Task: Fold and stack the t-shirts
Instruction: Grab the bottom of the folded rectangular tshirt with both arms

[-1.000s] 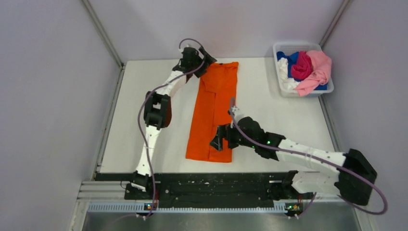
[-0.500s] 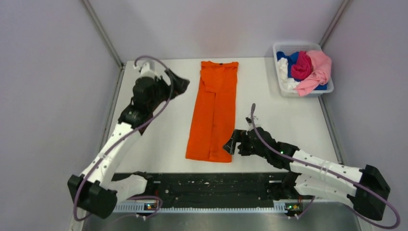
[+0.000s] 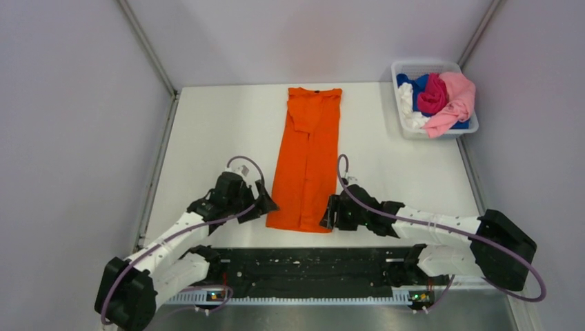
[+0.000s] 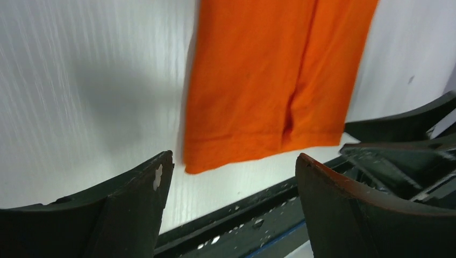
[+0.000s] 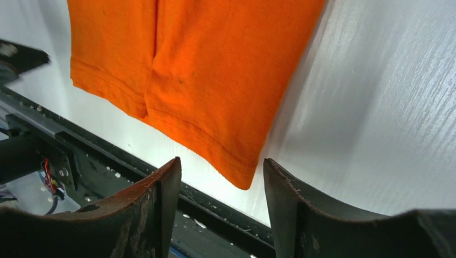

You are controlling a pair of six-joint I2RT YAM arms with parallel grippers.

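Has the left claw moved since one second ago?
Yes. The left claw travelled from the far collar end of the orange t-shirt to its near left corner.

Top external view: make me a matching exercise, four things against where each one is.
1. orange t-shirt
2. white bin
3. left gripper
4. right gripper

a. far right corner of the table
b. by the shirt's near right corner
c. flat, folded into a long strip, mid-table
d. by the shirt's near left corner

Pairs: 1-c, 2-a, 3-d, 4-b.
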